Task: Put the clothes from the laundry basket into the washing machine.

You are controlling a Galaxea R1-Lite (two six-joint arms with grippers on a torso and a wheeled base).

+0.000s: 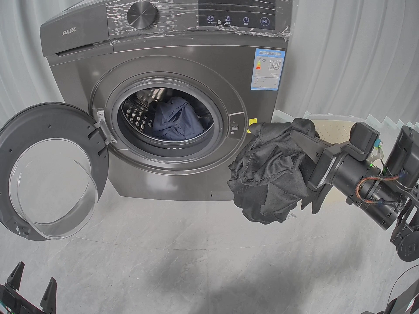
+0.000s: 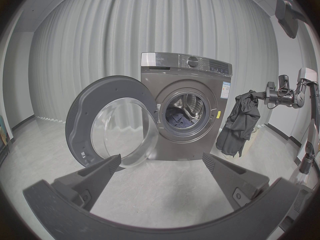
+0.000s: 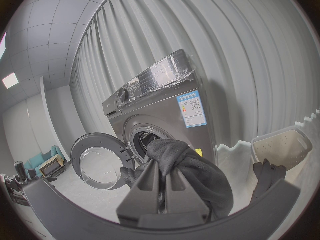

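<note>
A crumpled black fabric garment [image 1: 270,171] is held up off the floor, right of centre in the head view, just beside the lower right corner of the machine's front. It is clamped in the right gripper [image 3: 163,168], whose fingers are pressed together on a fold while the rest of the cloth hangs loose below. Behind that arm, toward the right edge, a cream perforated plastic laundry basket [image 1: 338,127] is seen on the floor. The grey front-loading washing machine [image 1: 183,62] is seen at upper centre, its round glass-windowed door [image 1: 48,123] swung wide open at the left. A dark blue garment [image 1: 176,121] is seen lying inside the drum. In the lower left corner the left gripper [image 1: 36,273] is seen high above the pale grey floor [image 1: 174,249], fingers spread well apart.
</note>
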